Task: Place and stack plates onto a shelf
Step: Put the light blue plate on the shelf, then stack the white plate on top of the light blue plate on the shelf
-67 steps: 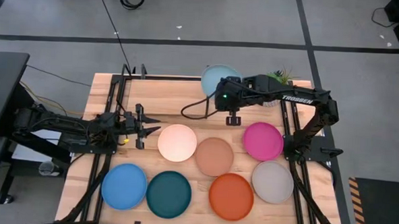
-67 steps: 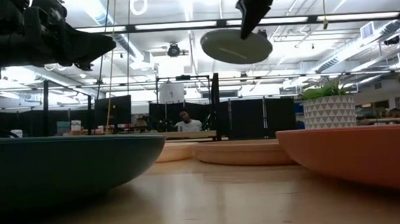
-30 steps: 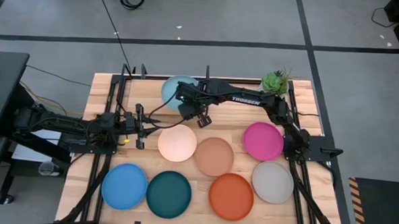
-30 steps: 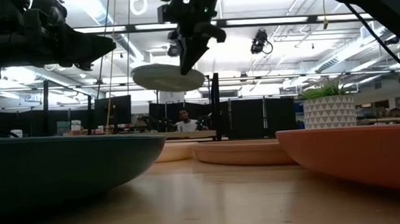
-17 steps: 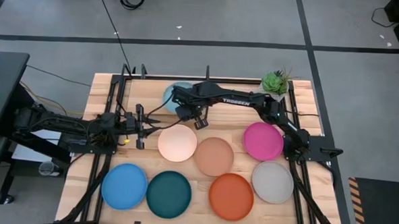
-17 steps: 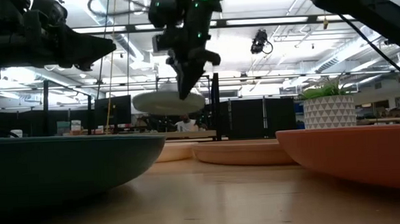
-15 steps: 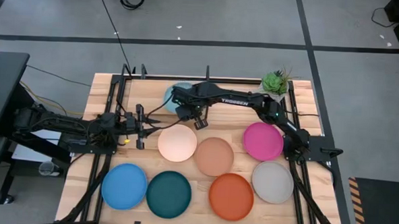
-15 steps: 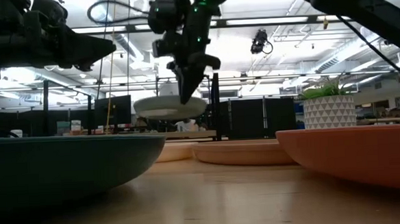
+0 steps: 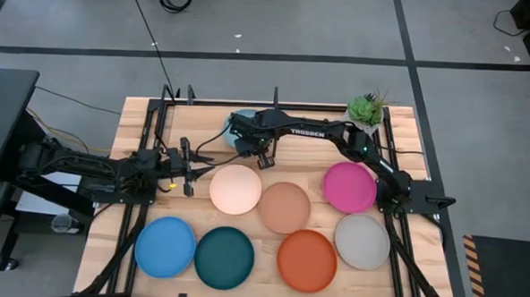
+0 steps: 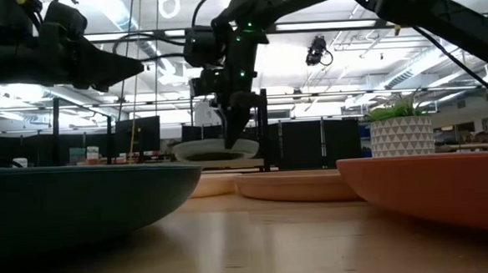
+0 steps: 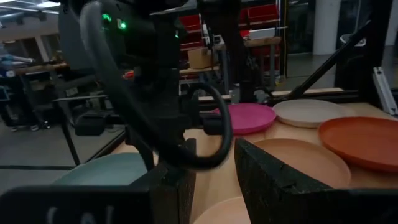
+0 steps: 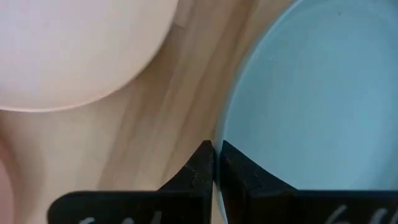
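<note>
The right gripper point(image 9: 257, 151) is stretched across the far middle of the table, its two fingers point(image 12: 200, 167) pressed nearly together on the rim of the light blue plate point(image 12: 311, 99), so it has that plate pinched at the edge. In the low view the right gripper point(image 10: 233, 129) points down and the plate point(image 10: 217, 149) hangs level just above the tabletop, beside a black upright post of the shelf point(image 10: 263, 129). From above only a sliver of the plate point(image 9: 240, 121) shows past the arm, near the table's far edge. Just on the near side of it lies the cream plate point(image 9: 235, 189), with the peach plate point(image 9: 285, 208) beside that and the magenta plate point(image 9: 349, 187) further right. The near row holds the bright blue plate point(image 9: 165, 247), teal plate point(image 9: 224, 257), orange plate point(image 9: 307, 260) and grey plate point(image 9: 362, 240). A potted plant point(image 9: 365, 109) stands at the far right corner. The left gripper point(image 9: 189, 167) waits at the left side of the table point(image 9: 141, 116), level with the cream plate, its fingers point(image 11: 273, 180) parted and holding nothing
</note>
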You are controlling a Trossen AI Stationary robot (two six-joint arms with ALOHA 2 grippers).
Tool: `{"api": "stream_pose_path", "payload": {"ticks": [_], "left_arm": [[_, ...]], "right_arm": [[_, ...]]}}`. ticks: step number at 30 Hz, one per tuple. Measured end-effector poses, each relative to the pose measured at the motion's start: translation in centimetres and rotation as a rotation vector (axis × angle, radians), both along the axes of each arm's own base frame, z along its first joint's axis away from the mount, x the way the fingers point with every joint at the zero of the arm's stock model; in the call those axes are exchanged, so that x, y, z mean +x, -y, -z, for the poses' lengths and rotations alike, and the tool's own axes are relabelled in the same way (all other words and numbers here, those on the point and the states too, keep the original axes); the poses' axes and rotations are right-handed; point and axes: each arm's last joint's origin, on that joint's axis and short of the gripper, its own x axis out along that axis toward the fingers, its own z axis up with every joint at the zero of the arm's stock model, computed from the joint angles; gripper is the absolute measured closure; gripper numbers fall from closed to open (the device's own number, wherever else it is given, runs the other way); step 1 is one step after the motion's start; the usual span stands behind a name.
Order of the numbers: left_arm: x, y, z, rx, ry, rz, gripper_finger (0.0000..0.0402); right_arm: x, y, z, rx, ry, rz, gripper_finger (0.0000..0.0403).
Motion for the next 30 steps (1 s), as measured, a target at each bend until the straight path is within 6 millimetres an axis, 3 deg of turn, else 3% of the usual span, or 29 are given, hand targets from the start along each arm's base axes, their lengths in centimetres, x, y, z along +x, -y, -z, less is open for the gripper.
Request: {"api": "stream_pose_path", "payload": {"ticks": [10,20,30], "left_arm": [[0.0,0.0,-0.1,0.003,0.0,-0.005,0.0285],[0.0,0.0,-0.1,0.018,-0.003,-0.005,0.0285],[0.0,0.0,0.1,0.026,-0.025,-0.004,0.0285]], "right_arm": [[-0.2,0.6,0.2,0.041,0.005,0.027,0.037],[-0.3,0.4,0.2,0.0,-0.016,0.032,0.0309],[-1.2,-0.9,-4.6,-0.081,-0.007,0.123,0.028]]}}
